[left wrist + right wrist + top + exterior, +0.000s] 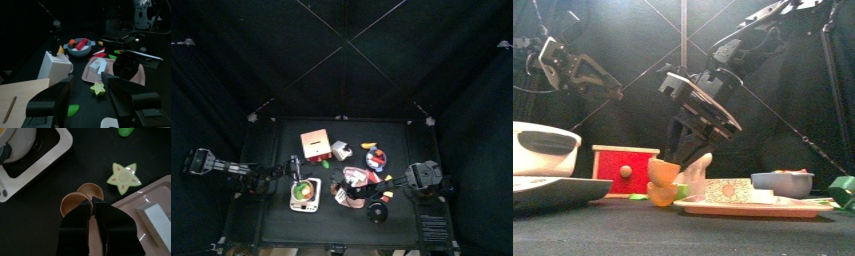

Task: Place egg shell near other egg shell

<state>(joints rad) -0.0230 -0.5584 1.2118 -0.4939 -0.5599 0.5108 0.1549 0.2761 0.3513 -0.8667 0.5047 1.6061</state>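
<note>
While right gripper [93, 213] jaws clamp a smooth tan egg shell [81, 200], left gripper [90, 95] jaws apart, star-shaped toy [124, 175] nearby.

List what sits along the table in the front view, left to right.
White toy stove → red box → tan egg shell held by the right gripper → pink tray carrying a small carton → grey bowl.
</note>
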